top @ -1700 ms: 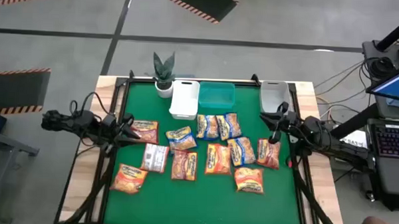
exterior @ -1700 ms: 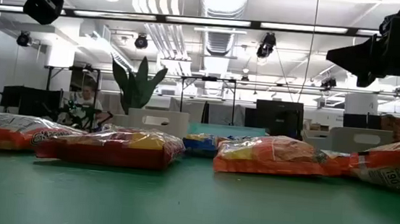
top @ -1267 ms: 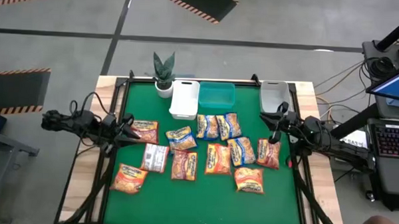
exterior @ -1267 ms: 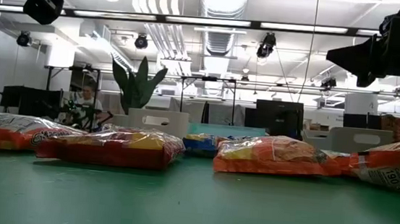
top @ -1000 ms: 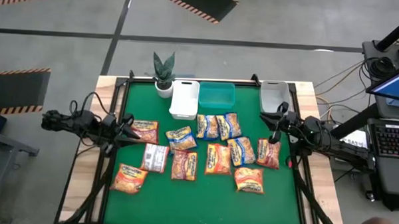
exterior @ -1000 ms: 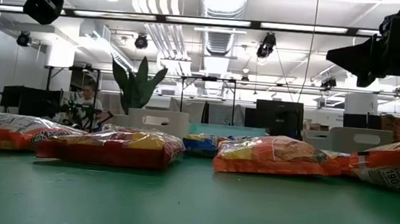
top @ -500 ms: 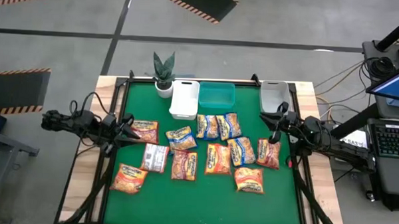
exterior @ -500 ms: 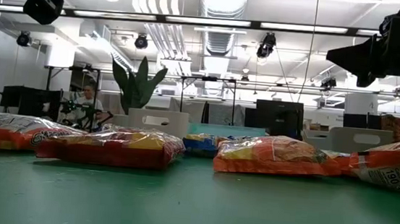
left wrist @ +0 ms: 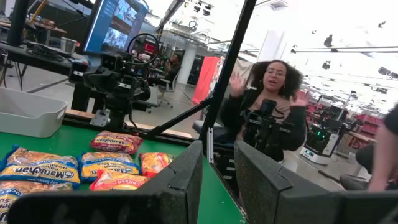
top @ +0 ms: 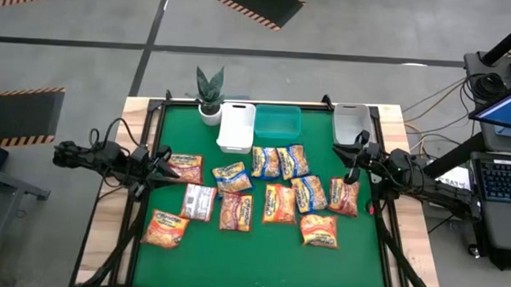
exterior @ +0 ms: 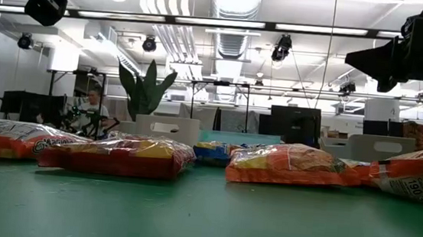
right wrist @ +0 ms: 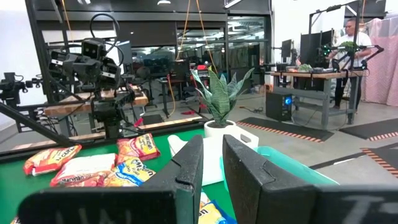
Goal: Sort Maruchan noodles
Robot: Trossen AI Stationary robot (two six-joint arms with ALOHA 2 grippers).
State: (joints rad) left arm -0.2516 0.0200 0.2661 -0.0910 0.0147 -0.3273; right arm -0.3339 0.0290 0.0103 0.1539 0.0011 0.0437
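The Maruchan noodles lie spread across the middle of the green desk, "Maruchan" legible on some packets, other print probably flavour names. Farther back, the left end effector at the left edge and the right end effector at the right edge hover nearly closed, empty, with narrow finger gaps.
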